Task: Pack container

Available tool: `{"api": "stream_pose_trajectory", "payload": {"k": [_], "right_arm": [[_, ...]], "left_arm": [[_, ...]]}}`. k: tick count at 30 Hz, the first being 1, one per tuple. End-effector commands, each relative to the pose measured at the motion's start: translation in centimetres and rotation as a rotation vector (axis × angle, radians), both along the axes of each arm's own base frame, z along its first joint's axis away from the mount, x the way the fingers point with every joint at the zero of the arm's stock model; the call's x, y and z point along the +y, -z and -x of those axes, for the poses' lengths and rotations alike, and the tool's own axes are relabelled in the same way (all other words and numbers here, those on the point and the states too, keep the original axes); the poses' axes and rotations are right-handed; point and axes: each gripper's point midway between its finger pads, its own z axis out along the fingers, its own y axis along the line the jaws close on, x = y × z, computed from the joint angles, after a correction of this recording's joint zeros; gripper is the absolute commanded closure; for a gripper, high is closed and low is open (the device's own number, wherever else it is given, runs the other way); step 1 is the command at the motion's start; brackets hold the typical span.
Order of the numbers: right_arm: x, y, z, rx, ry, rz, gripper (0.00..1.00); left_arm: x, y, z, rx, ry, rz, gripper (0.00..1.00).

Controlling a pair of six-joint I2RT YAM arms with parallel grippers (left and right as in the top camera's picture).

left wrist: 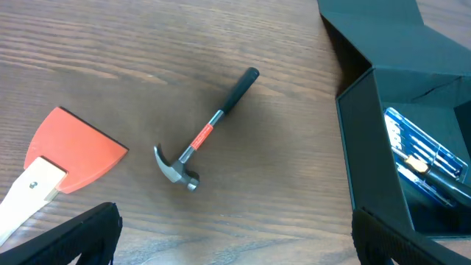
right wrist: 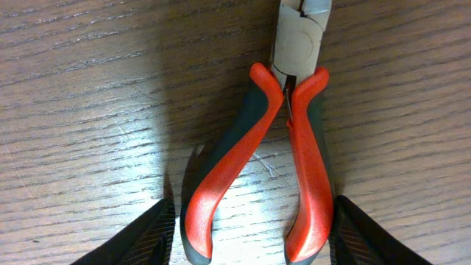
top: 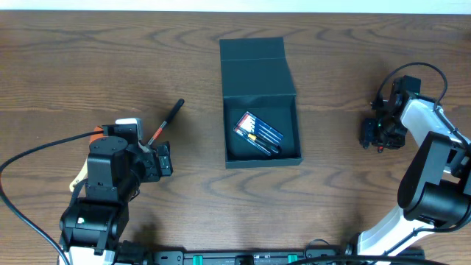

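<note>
The dark teal-grey rigid rectangular container (top: 254, 66) has its lid flapped back for loading, so well to its right the right pincer (right wrist: 254, 235) is open astride the red-and-grey-handled pliers (right wrist: 309, 184), probably about to squeeze, while left of it the left pincer (top: 163, 158) gapes empty.

No word, number, brand or sign can be read in any view. The only likely bearer of print is the blue flat packet (left wrist: 421, 156) of small tools lying inside the dark teal-grey rigid rectangular container (left wrist: 358, 147), ahead and to the right of the left gripper (left wrist: 235, 235). Its face is too small and blurred to make out any lettering.
</note>
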Motion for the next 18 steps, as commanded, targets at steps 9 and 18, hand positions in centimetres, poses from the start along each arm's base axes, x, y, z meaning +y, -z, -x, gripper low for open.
{"api": "stream_pose_trajectory", "payload": {"k": [9,18], "right_arm": [[-0.09,0.34,0.27,0.006,0.017,-0.013,0.55],[-0.10,0.34,0.27,0.006,0.017,-0.012,0.60]], "left_arm": [[0.13,-0.91,-0.28,-0.021,-0.005,-0.005,0.01],[0.12,-0.91,-0.27,-0.021,-0.005,-0.005,0.01]]}}
